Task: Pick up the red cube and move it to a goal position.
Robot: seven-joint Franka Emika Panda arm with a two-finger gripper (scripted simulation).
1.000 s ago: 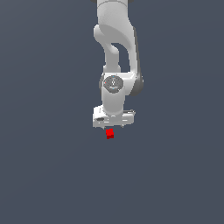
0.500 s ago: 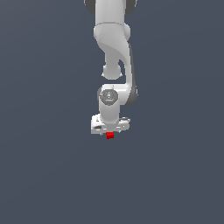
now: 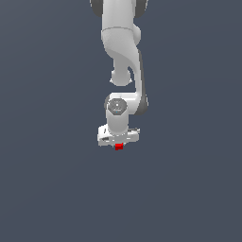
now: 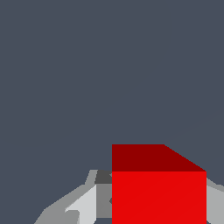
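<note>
I read this as the grasp step: the gripper sits right over the red cube, which shows just under the white hand. In the wrist view the cube fills the space between the fingers; I can't tell if they're clamped. Next I need a confirmed squeeze, then 1 lift toward the goal, which isn't visible.
</note>
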